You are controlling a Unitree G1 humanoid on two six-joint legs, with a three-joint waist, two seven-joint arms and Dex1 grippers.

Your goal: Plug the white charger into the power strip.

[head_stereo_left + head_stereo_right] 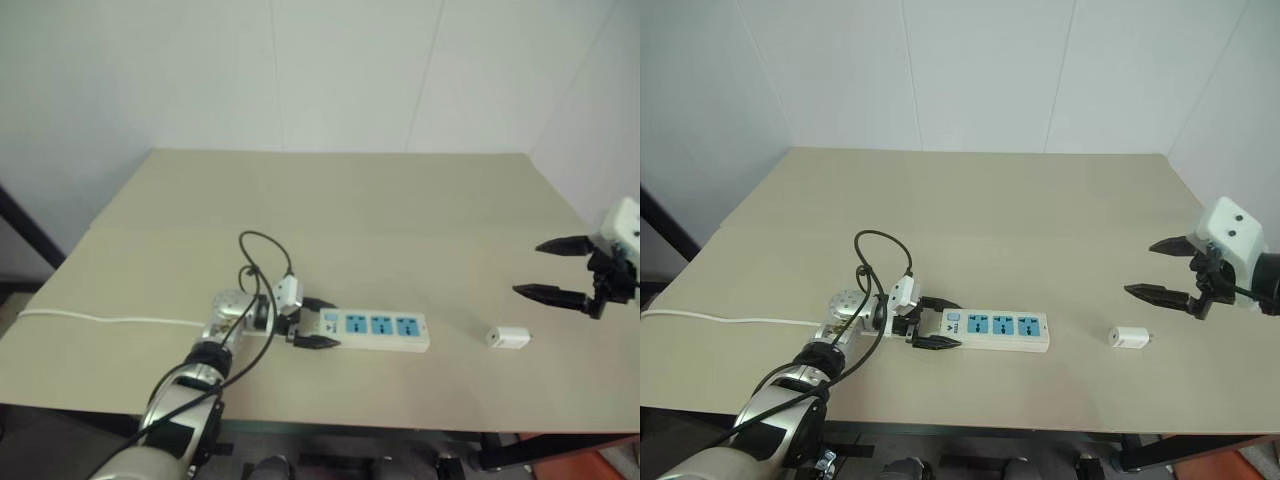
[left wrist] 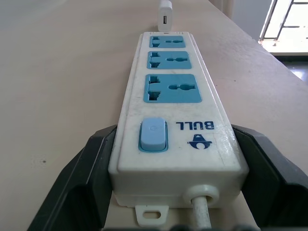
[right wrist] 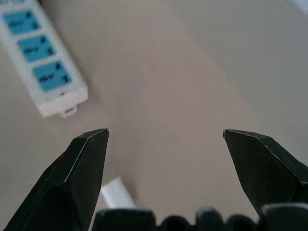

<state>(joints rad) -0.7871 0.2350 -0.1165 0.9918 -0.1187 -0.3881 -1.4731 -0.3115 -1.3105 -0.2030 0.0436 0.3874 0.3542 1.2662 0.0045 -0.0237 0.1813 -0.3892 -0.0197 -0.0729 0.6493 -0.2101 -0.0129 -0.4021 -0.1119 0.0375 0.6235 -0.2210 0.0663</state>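
A wide beige desk (image 1: 1040, 220) stands against a plain pale wall (image 1: 980, 70), and most of its top is bare. Near the front edge, at about the centre, the strip (image 1: 992, 329) lies flat and lengthwise across the desk, its three blue socket panels facing up and nothing plugged into them. The blue switch (image 2: 153, 135) sits at its left end, beside a blue printed logo. From that same end a thin white cord (image 1: 730, 320) runs left along the desk to its edge. The left gripper (image 1: 937, 323) is closed on the switch end of the strip, one black finger pressed against each long side. A black cable (image 1: 880, 255) loops up over the left wrist, just behind the gripper. The right gripper (image 1: 1160, 268) hangs above the right side of the desk, well apart from the strip, its two fingers spread wide with nothing between them. The charger (image 1: 1129, 338) lies on its side on the bare desk between the strip's far end and the right gripper, below and just left of those fingers, touching neither.
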